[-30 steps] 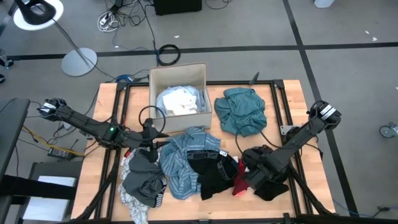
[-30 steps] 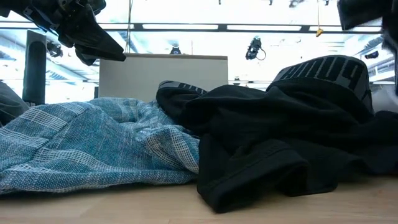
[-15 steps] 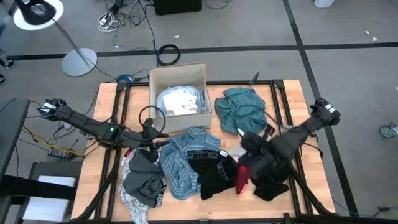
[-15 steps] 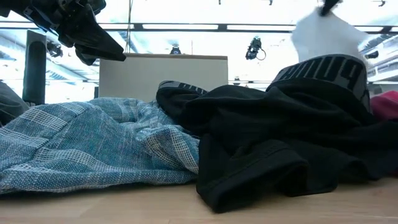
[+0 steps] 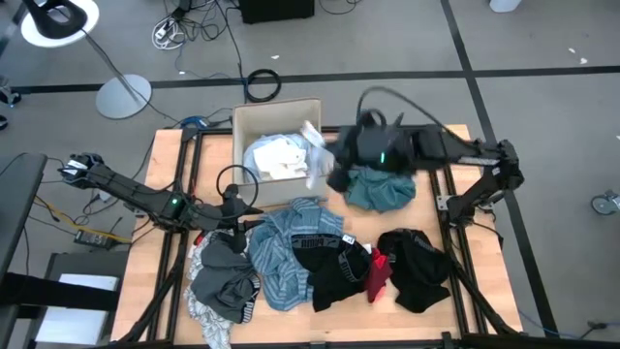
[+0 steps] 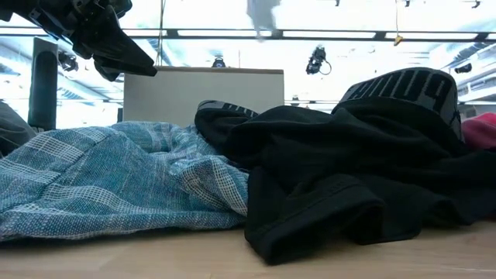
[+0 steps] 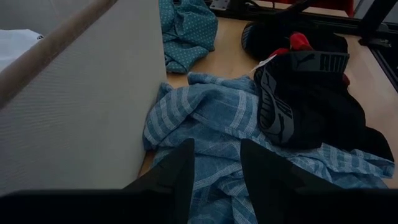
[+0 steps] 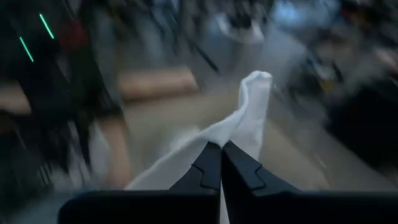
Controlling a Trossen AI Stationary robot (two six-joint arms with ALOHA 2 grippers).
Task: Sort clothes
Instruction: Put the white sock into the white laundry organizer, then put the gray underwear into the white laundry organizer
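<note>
Right gripper (image 8: 221, 163) is clamping a white piece (image 8: 245, 118), fingers pinched tight on the cloth. In the last second it has swung from the near-right black pile up and across, and is now hanging the white piece (image 5: 318, 163) over the right edge of the cardboard box (image 5: 277, 114) at the table's far middle. The box is already holding light-coloured garments (image 5: 274, 157), so white is probably being sorted there; a release over the opening looks like the next step, though the cloth is dangling close to the rim and could snag outside.

Left gripper (image 7: 216, 163) is waiting with jaws apart, near the box's near-left corner, above the blue-striped shirt (image 5: 281, 254).

Still unsorted:
- teal garment (image 5: 380, 184), right of the box
- black pieces (image 5: 417, 267)
- red piece (image 5: 378, 276)
- grey garment (image 5: 225, 281), near left
</note>
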